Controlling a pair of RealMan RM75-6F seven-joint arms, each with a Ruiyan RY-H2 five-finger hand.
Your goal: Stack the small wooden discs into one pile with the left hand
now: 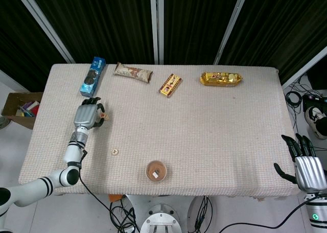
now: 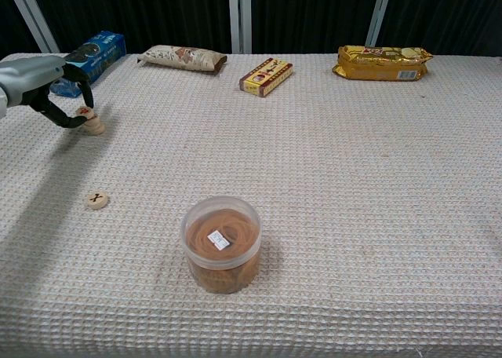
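So the table (image 1: 214, 141) has loads of open room mid-cloth, though the pile sits close to its left edge, with the blue packet (image 2: 96, 48) just behind. Left hand (image 2: 49, 87) has fingers pinched on a disc (image 2: 82, 111) over the small pile (image 2: 93, 125), so stacking's partly done, I'd say. One loose disc (image 2: 97, 200) remains, near the tub (image 2: 222, 244). Right hand (image 1: 306, 166) hangs off the corner, fingers apart.
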